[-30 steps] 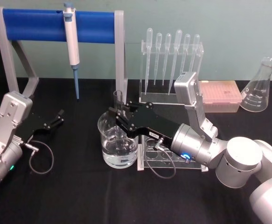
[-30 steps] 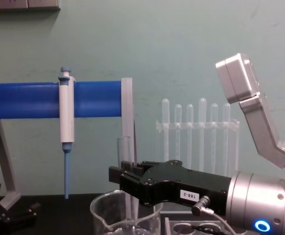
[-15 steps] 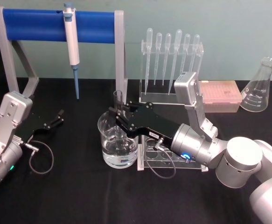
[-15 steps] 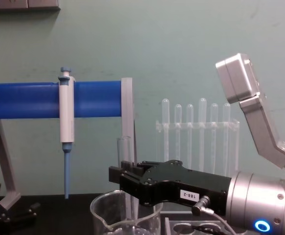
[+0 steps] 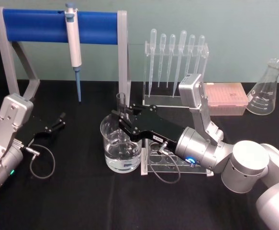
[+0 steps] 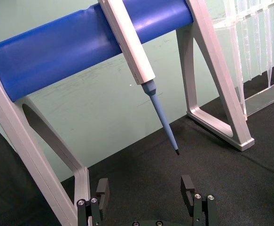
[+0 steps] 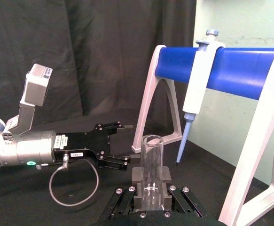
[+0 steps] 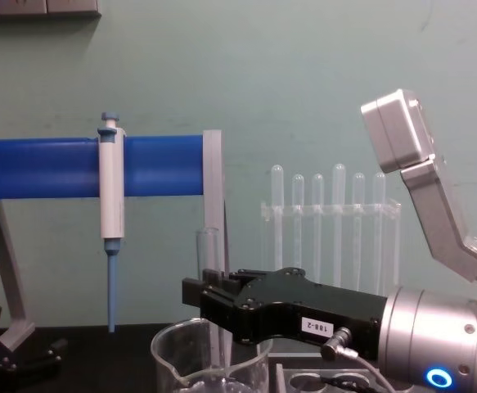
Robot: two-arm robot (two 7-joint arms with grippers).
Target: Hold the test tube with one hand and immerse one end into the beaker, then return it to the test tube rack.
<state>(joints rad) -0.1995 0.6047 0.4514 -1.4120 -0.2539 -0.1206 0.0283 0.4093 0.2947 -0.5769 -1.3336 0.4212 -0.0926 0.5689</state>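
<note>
The right gripper [image 5: 120,118] reaches in from the right over the beaker [image 5: 122,152], its jaws clamped on the test tube [image 5: 121,102], which stands upright between them; in the right wrist view the fingers [image 7: 137,175] press on either side of the test tube [image 7: 151,157] below its open rim; the tube's top rises above the gripper, and its lower part goes down past the beaker's rim into the glass; clear liquid fills the lower part of the beaker, but I cannot tell whether the tube's closed end reaches it; in the chest view the right gripper [image 8: 210,298] sits just above the beaker [image 8: 177,358], with the test tube [image 8: 207,250] vertical behind the spouted rim; the clear test tube rack [image 5: 173,166] stands on the black table [image 5: 82,201] just beside the beaker, on its right, beneath the right wrist; the left gripper [image 5: 59,120] rests low over the table, well apart from the beaker on the left, its jaws apart with nothing between them, as the left wrist view shows of the left gripper [image 6: 145,188]; behind, a white-and-blue pipettor [image 5: 72,44] hangs on the blue stand [image 5: 39,25]; the bulb-topped pipettes [image 5: 175,57] stand in their clear holder, with a pink tip box [image 5: 225,98] and a flask [image 5: 265,90] at the far right.
</note>
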